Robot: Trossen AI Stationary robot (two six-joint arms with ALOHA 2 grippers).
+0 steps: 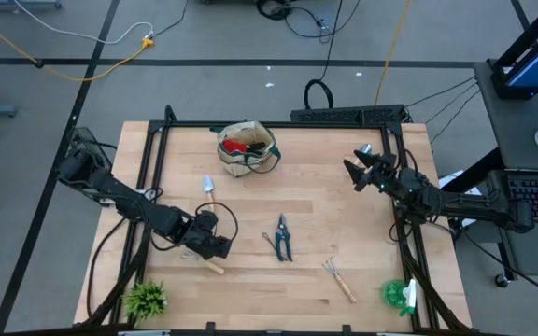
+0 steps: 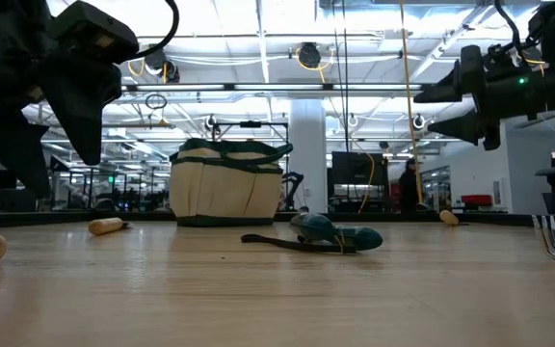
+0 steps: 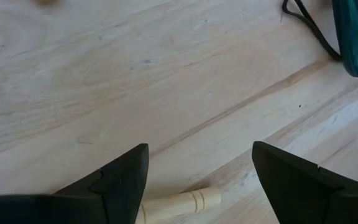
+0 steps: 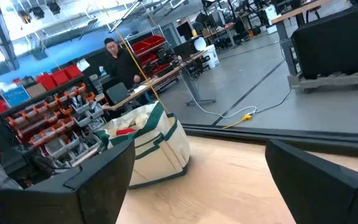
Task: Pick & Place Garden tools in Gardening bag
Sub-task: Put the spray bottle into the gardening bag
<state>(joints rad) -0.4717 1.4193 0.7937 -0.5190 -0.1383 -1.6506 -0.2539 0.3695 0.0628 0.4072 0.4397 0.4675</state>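
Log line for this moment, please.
left gripper: open over wooden handle | right gripper: open, raised | gardening bag: holds red gloves

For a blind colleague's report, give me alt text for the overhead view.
Left gripper hovers open over a wooden tool handle on the table; the right gripper waits open. Shears, hand rake, trowel lie loose; gardening bag holds red gloves.

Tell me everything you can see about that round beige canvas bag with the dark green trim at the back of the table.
The round beige canvas bag with dark green trim stands upright at the far middle of the wooden table, apart from both grippers. Its mouth is open, and something red lies inside with darker items I cannot identify. The low view shows pale side panels like outer pockets, a green band around the rim and base, and green handles drooping over the top. Nothing on the table touches it; a metal trowel lies nearby.
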